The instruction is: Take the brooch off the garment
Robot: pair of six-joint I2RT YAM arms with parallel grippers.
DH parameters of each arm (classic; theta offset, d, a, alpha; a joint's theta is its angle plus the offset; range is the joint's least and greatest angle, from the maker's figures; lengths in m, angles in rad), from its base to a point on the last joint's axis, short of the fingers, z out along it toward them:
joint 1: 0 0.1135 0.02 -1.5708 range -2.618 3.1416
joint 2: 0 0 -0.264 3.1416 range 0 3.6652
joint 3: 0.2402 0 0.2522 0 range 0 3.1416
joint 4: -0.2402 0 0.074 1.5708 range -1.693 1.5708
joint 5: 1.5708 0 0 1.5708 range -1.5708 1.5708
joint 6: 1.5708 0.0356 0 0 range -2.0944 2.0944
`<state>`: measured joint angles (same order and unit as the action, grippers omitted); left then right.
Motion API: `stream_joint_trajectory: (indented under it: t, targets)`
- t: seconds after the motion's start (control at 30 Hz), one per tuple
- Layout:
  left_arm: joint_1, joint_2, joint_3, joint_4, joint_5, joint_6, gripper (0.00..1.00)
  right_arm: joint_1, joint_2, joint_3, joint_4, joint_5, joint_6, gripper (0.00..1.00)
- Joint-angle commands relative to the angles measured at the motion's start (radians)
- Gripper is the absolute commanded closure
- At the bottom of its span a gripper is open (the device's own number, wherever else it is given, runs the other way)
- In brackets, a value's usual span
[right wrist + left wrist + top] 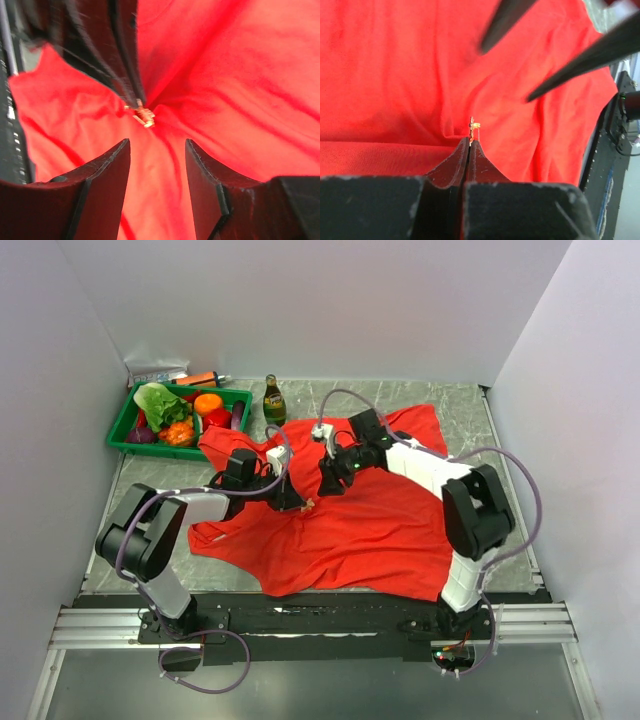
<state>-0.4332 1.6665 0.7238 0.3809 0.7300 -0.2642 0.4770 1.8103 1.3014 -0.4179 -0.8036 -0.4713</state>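
The red garment lies spread on the table and fills both wrist views. The brooch is a tiny gold pin sticking out at the tips of my left gripper, which is shut on it just over the fabric. In the top view the left gripper is at the garment's middle with the brooch at its tip. My right gripper is open and empty, with the brooch a little beyond its jaws. It hovers close by in the top view.
A green crate of vegetables stands at the back left, with a green bottle beside it and an orange object behind. Grey walls close in the table on three sides. The two arms' fingers are very near each other.
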Motion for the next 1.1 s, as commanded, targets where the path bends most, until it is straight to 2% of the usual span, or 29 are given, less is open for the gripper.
stream_joint_trajectory:
  t: [0.0, 0.27, 0.43, 1.07]
  targets:
    - [-0.001, -0.048, 0.016, 0.047, 0.063, 0.003, 0.99, 0.015, 0.052, 0.078, -0.033, 0.003, -0.128, 0.45]
    - [0.001, -0.070, 0.006, 0.027, 0.069, 0.020, 0.99, 0.078, 0.064, 0.056, -0.041, -0.022, -0.168, 0.45]
    - [0.001, -0.070, 0.008, 0.029, 0.074, 0.020, 0.99, 0.095, 0.072, 0.044, -0.024, -0.032, -0.138, 0.45]
    - [0.001, -0.063, 0.016, 0.023, 0.091, 0.017, 0.99, 0.124, 0.095, 0.055, -0.039, -0.008, -0.173, 0.53]
